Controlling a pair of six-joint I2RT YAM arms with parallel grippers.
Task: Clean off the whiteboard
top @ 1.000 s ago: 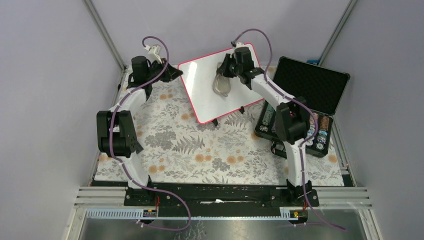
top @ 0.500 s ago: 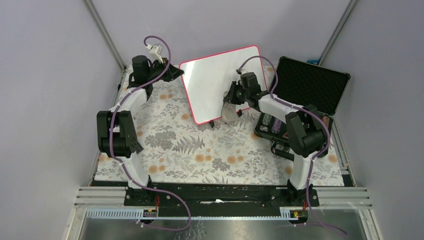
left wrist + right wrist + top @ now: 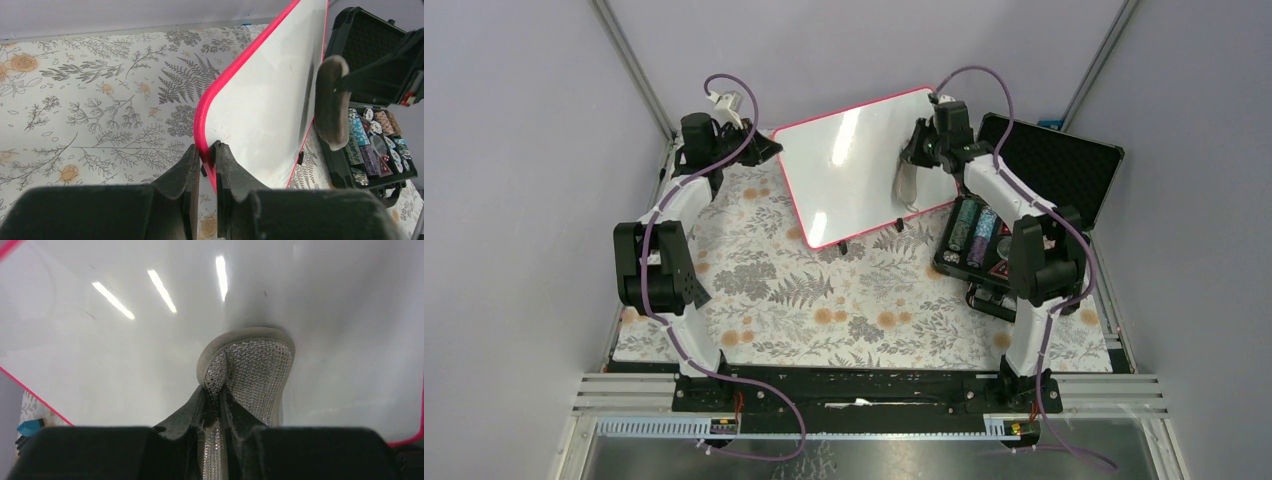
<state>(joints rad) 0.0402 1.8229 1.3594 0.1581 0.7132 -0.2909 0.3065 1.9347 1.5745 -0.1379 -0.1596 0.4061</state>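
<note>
Foreground: the floral-patterned worktop [image 3: 824, 300]. Beyond it, the glossy white, pink-framed whiteboard [image 3: 844, 180] stands tilted at far centre, its left edge pinched by the nearly closed left tool [image 3: 207, 152]. The right tool [image 3: 218, 392], clamped tight on a grey oval eraser pad [image 3: 250, 365], has swept from the board's lower right to its upper right. No writing shows, so erasing looks almost finished. Right: an open black foam-lined case [image 3: 1049, 160]. Behind: plain grey walls [image 3: 524, 150].

no legible txt, whiteboard [image 3: 849, 170] faint specks only, case [image 3: 1049, 160] items too small to read
</note>
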